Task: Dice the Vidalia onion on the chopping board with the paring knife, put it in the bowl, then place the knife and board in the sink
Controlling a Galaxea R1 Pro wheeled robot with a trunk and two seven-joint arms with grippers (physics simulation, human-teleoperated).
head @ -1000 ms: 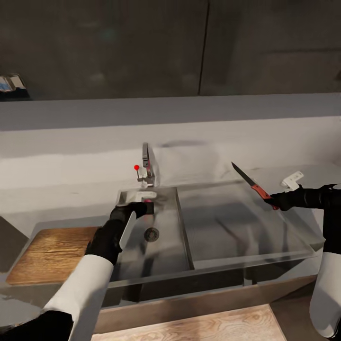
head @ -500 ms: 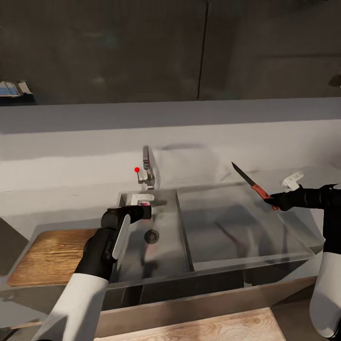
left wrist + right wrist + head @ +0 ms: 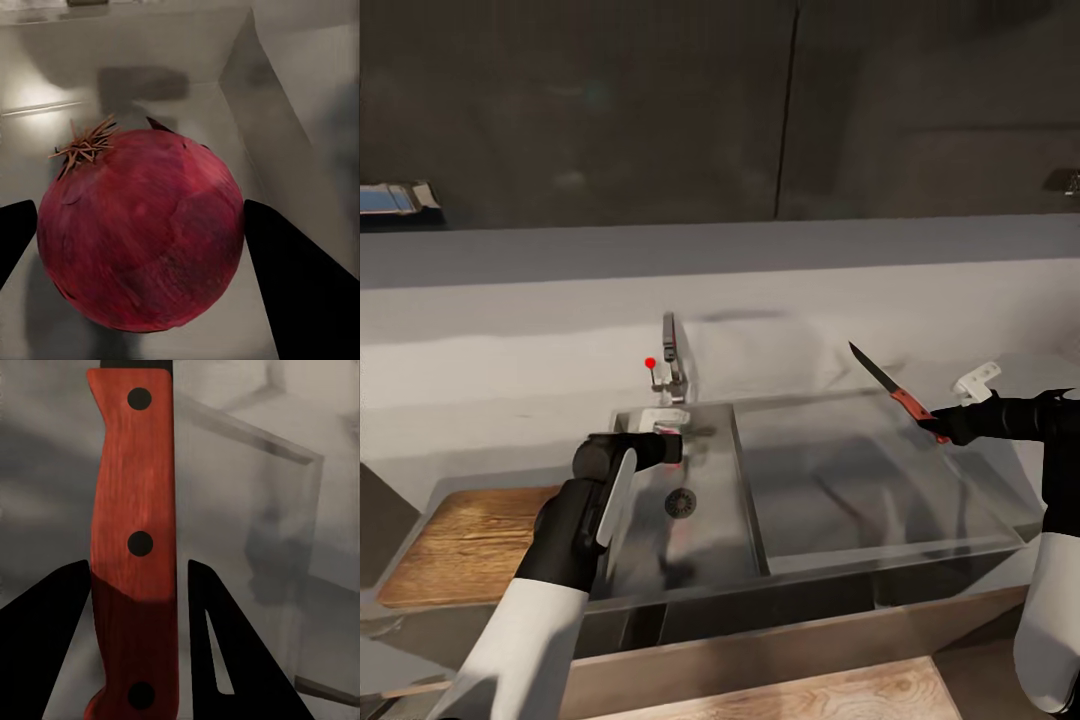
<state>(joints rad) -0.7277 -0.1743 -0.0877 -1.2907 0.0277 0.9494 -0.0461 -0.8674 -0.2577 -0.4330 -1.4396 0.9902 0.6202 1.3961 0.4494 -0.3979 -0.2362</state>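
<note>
A dark red Vidalia onion (image 3: 150, 247) with a dry root tuft sits between the two black fingers of my left gripper (image 3: 139, 225), which press on its sides. In the head view that left gripper (image 3: 665, 446) is down in the sink (image 3: 710, 540) basin, near its back wall under the tap, and a sliver of the onion (image 3: 673, 433) shows. My right gripper (image 3: 938, 428) is shut on the paring knife (image 3: 895, 393) by its red handle (image 3: 131, 510), blade pointing up and left over the drainboard. The chopping board (image 3: 465, 545) lies left of the sink. The bowl is out of view.
The chrome tap (image 3: 672, 352) with its red knob (image 3: 650, 363) stands behind the basin, and the round drain (image 3: 680, 503) is in its floor. The small white piece at the far right is part of my right gripper. Dark cabinets rise behind.
My left forearm has drawn back towards me and stands steeper, while its gripper stays at the onion in the basin. The view has shifted slightly. The right arm with the knife has not moved.
</note>
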